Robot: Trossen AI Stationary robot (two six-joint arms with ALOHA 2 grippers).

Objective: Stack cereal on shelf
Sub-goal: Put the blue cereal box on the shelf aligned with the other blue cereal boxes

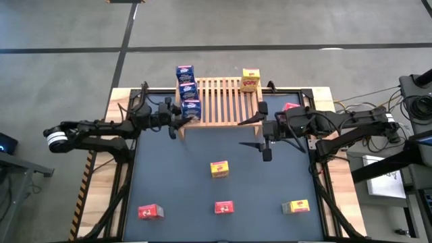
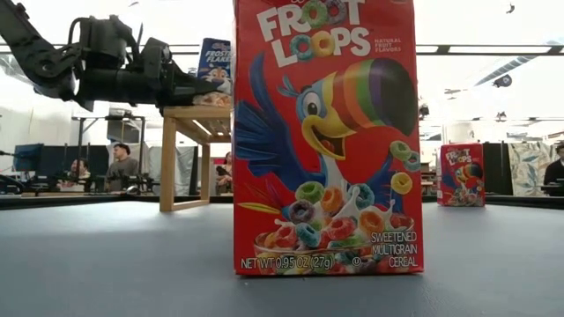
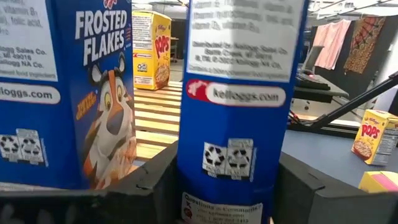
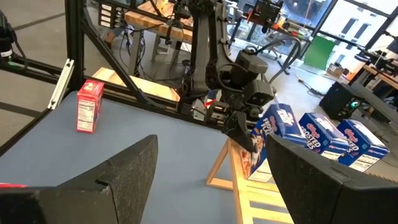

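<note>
In the high view, the wooden shelf (image 1: 219, 101) sits at the upper centre of the frame on the far edge of the dark table (image 1: 189, 175). Three blue cereal boxes stand in a row along its left edge: the first blue box (image 1: 185, 72) farthest up, the middle blue box (image 1: 187, 89) below it, and the nearest blue box (image 1: 191, 109) at the shelf's lower left corner. The left gripper (image 1: 177, 121) reaches in from the left of the frame to that corner, and the left wrist view shows its dark fingers (image 3: 155, 180) flanking the nearest blue box on both sides — whether they press it or stand just off it cannot be told. A yellow box (image 1: 250, 79) stands on the shelf's upper right corner. The right gripper (image 1: 260, 135) hovers just below the shelf's right end, fingers apart and holding nothing. Lower in the frame, on the table, a second yellow box (image 1: 219, 169) lies near the centre, a red box (image 1: 151, 212) at lower left, another red box (image 1: 223, 207) at lower centre — it fills the low view — and a third yellow box (image 1: 295, 206) at lower right. A further red box (image 1: 291, 106) shows partly behind the right arm.
</note>
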